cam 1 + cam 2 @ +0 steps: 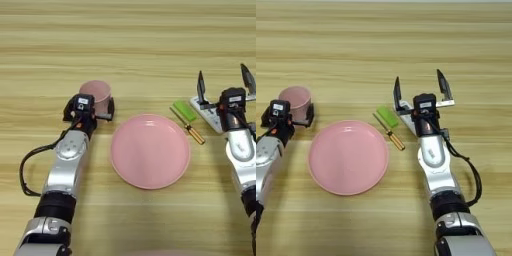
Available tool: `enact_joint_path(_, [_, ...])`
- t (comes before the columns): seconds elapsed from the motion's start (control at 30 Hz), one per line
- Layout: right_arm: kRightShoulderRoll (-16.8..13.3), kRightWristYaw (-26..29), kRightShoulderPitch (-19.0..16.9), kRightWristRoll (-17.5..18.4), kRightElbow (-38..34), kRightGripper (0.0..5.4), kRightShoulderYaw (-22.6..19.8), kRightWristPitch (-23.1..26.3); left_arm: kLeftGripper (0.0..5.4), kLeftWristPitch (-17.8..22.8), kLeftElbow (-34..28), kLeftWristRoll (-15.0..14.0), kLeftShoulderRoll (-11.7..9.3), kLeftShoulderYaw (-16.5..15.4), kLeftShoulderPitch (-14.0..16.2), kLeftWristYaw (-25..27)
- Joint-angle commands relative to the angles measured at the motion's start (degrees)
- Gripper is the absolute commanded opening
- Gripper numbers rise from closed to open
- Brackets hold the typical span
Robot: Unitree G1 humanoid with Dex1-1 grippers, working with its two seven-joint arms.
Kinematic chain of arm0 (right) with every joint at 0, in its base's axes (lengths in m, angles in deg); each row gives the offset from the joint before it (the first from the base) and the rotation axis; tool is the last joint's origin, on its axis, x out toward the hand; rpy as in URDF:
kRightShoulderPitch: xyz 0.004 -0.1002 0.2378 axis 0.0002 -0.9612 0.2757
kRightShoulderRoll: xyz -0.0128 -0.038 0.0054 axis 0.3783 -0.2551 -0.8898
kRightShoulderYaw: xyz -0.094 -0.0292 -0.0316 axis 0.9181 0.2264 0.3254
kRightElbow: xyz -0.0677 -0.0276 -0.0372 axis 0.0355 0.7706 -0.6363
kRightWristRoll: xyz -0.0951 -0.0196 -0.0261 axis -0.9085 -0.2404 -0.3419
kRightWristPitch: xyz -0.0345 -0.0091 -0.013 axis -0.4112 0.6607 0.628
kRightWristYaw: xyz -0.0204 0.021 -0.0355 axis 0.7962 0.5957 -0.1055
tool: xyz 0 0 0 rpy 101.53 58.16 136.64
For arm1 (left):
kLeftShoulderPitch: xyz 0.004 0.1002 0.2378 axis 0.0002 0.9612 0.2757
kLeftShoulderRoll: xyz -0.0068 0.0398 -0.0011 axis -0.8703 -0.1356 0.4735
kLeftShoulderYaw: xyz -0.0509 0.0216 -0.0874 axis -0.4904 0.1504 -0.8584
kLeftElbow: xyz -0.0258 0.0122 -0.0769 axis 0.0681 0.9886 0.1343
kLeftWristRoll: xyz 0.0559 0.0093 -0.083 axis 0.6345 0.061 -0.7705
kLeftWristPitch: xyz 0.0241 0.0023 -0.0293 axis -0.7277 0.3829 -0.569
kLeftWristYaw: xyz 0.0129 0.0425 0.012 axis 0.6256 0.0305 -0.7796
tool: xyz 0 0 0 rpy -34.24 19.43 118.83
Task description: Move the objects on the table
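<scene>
Right gripper point(421, 89) spread wide above white remote point(210, 116), left gripper point(95, 107) at pink cup point(96, 93), fingers wide open.

Table point(130, 45) holds cup point(96, 93), plate point(150, 150), block point(184, 110), screwdriver point(189, 128), remote point(211, 116).

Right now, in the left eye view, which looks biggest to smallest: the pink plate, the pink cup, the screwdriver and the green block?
1. pink plate, by far the largest.
2. pink cup, though the left end effector hides part of it.
3. screwdriver, long but very thin.
4. green block, smallest.
Cup versus screwdriver is unsure.
</scene>
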Motion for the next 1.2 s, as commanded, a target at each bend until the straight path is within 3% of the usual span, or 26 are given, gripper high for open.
enact_joint_path(0.03, [0.06,-0.33,0.42,-0.14,-0.64,5.37,0.24,-0.24,5.40,-0.98,2.02,0.87,-0.73,0.71,-1.95,0.35])
enact_joint_path(0.4, [0.23,-0.45,0.40,-0.09,-0.71,5.37,0.31,-0.20,5.40,-3.16,6.14,1.20,-1.46,1.86,-4.36,0.71])
enact_joint_path(0.7, [0.23,-0.43,0.39,0.05,-0.78,5.40,0.25,-0.27,4.47,-5.55,11.40,0.66,-1.62,1.17,-5.87,0.42])
enact_joint_path(1.2, [0.19,-0.21,0.43,0.37,-0.67,5.40,0.17,-0.31,4.38,-6.84,12.90,0.37,-1.47,1.32,-6.48,0.91])
